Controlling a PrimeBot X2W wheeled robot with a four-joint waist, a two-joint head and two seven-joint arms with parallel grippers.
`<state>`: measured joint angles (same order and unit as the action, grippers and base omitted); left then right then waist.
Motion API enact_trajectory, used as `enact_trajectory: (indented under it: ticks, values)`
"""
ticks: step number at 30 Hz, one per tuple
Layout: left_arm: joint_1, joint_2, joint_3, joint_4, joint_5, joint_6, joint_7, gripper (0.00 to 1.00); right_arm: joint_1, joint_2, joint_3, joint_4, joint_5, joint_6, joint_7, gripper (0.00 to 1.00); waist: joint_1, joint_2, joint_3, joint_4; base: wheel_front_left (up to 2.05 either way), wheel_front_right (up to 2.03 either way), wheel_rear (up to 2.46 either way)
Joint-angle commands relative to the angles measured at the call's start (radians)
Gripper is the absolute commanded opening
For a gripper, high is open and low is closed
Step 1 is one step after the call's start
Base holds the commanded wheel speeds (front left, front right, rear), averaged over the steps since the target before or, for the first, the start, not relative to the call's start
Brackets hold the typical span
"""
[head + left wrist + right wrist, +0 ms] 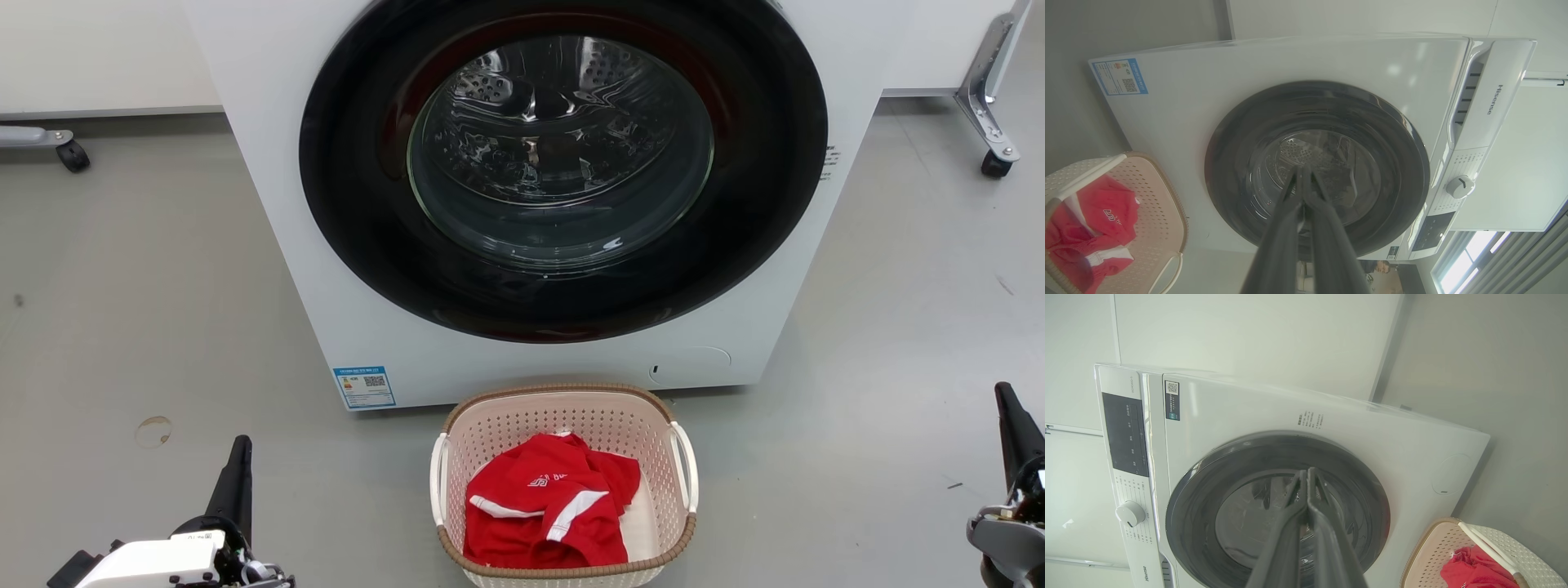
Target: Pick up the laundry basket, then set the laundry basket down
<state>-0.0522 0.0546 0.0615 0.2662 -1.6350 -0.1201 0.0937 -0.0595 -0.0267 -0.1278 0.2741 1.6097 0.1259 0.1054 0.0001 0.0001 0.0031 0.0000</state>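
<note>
Head view: laundry basket stands upright on the floor, between the two pincers, right of the left pincer, left of the right pincer, well apart from both, roughly level with their tips. Washing machine is just beyond it. Both pincers are clenched, fingers pressed together, grasping nothing; the wrist views show the same. Stage unclear: basket on floor with free pincers fits a basket waiting to be lifted and equally one set down again; pictures don't settle it. Hidden: red garment covers most of the basket bottom, the basket's outer wall below the near rim is cut off at the frame bottom, the right pincer is clipped at the frame edge, and the wrist views catch only a basket corner.
</note>
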Motion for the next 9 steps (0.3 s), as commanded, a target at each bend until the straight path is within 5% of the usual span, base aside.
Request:
enact_trajectory:
  ticks: [1,9]
  values:
    - [-0.054,0.010,0.033,-0.022,0.011,-0.011,0.004,0.00,-0.048,-0.025,0.014,-0.029,-0.001,0.005,0.007,0.00,-0.0001,-0.0001,0.000,0.000,0.00,0.00,0.00]
    - [-0.054,0.008,0.035,-0.022,0.012,-0.011,0.006,0.00,-0.048,-0.024,0.014,-0.029,-0.001,0.005,0.008,0.00,-0.0001,-0.0001,0.000,0.000,0.00,0.00,0.00]
